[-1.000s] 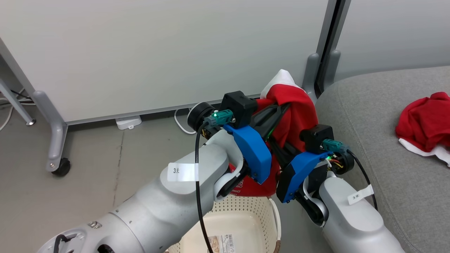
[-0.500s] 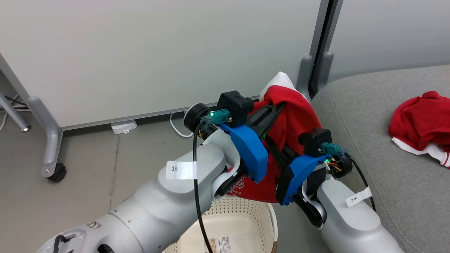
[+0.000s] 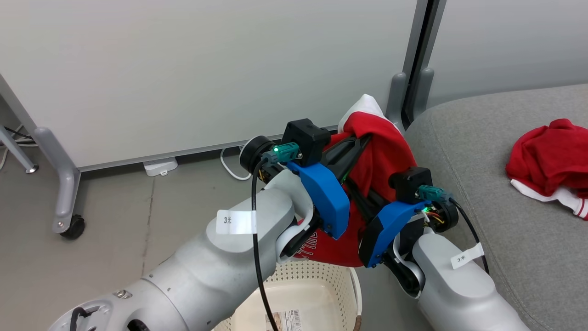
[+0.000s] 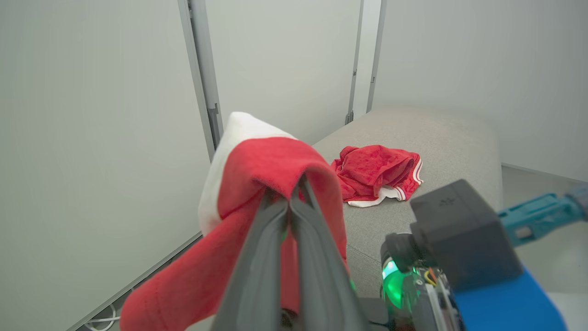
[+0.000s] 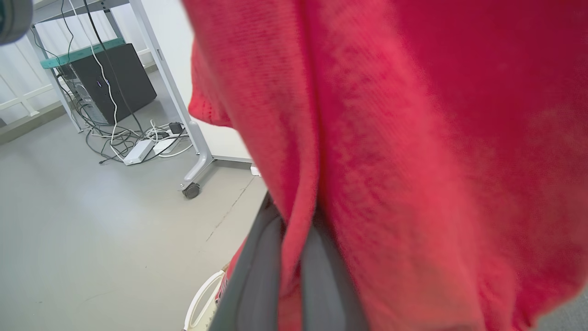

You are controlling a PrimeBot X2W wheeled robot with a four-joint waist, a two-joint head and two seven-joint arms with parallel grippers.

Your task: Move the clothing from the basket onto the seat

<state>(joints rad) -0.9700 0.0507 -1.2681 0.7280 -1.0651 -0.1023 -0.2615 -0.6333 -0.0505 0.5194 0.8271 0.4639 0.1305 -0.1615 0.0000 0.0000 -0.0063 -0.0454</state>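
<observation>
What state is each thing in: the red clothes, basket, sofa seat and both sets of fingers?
basket, upright, no clothing in its visible part.
seat, mostly bare.
held garment, lifted, hanging above basket.
second garment, crumpled on seat.
left fingers, shut on held garment.
right fingers, shut on held garment.

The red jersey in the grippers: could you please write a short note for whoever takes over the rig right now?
Left gripper: shut on the red jersey, at its top fold.
Right gripper: shut on the same jersey, lower down.
Things: the jersey hangs in the air above the basket, beside the sofa seat. Another red garment lies on the seat.
Done: one garment is on the seat, and the jersey is lifted out.
Left: carry the jersey over the seat and let go. Then check the basket, whose inside is partly hidden by the left arm.
</observation>
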